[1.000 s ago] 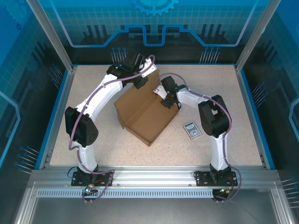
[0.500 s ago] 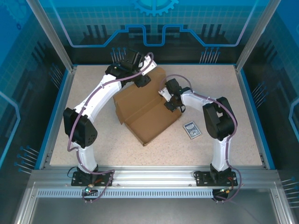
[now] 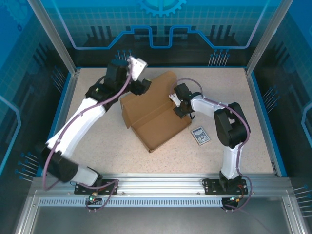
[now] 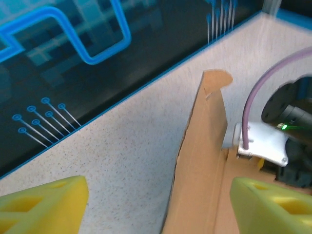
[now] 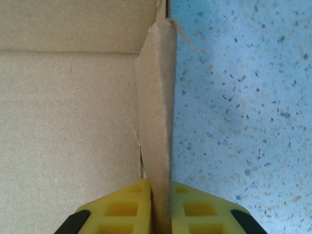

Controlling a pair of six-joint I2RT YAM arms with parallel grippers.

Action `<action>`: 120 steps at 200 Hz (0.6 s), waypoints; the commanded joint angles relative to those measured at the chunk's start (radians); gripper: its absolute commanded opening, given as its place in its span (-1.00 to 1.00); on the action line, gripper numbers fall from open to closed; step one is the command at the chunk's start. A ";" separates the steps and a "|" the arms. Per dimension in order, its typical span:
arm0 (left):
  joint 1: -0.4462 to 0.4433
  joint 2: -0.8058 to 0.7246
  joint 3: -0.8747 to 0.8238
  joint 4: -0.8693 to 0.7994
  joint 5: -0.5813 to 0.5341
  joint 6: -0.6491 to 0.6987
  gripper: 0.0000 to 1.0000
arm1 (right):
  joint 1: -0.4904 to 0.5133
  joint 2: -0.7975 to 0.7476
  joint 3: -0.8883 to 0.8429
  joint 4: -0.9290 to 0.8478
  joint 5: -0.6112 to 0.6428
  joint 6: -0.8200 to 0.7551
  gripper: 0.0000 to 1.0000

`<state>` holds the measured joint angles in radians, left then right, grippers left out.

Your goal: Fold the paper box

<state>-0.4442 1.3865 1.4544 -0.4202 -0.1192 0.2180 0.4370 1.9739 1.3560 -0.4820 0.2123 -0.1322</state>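
The brown paper box (image 3: 157, 117) lies partly folded mid-table, its back panel raised. My right gripper (image 3: 178, 105) is shut on the box's right side wall (image 5: 158, 97); the yellow fingers (image 5: 126, 207) pinch the cardboard edge, box floor to the left and table to the right. My left gripper (image 3: 143, 87) hovers at the box's back left corner, open. In the left wrist view its yellow fingers (image 4: 44, 202) stand wide apart with the upright back wall (image 4: 202, 146) between and beyond them, untouched.
A small blue-and-white card (image 3: 200, 135) lies on the table right of the box, near the right arm's elbow. Blue rails edge the speckled table (image 3: 97, 146). The right arm's wrist (image 4: 263, 146) shows close behind the box wall.
The left arm has swung its elbow down to the front left and its gripper has lifted off the box's back panel. The right gripper shifted slightly right, still holding the side wall.
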 commanded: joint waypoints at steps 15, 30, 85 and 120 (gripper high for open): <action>0.014 -0.258 -0.301 0.162 -0.128 -0.347 0.66 | -0.044 -0.028 -0.005 -0.062 0.010 0.060 -0.76; 0.016 -0.314 -0.374 0.103 -0.177 -0.399 0.67 | -0.048 -0.039 -0.012 -0.055 0.000 0.068 -0.76; 0.038 -0.352 -0.579 0.057 -0.116 -0.501 0.71 | -0.049 -0.042 -0.010 -0.050 -0.002 0.071 -0.77; 0.070 -0.281 -0.590 0.109 -0.108 -0.494 0.65 | -0.049 -0.040 -0.009 -0.050 -0.004 0.067 -0.77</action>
<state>-0.4007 1.0691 0.8665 -0.3634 -0.2424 -0.2462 0.3962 1.9594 1.3537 -0.5091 0.2050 -0.0772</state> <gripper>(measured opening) 0.843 0.118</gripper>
